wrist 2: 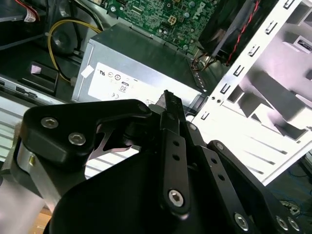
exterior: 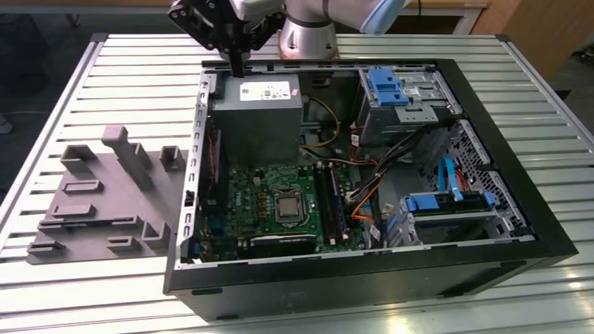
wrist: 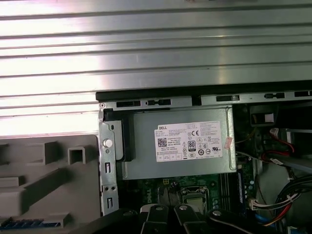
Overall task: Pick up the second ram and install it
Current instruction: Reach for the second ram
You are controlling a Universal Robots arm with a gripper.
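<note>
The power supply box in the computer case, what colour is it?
The power supply box is grey metal with a white label, best in the first wrist view.

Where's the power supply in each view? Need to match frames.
Exterior view: power supply in the far corner of the case, exterior view's left.
First wrist view: power supply between case rim and motherboard.
Second wrist view: power supply before the motherboard.
Shared landmark: its white label.
</note>
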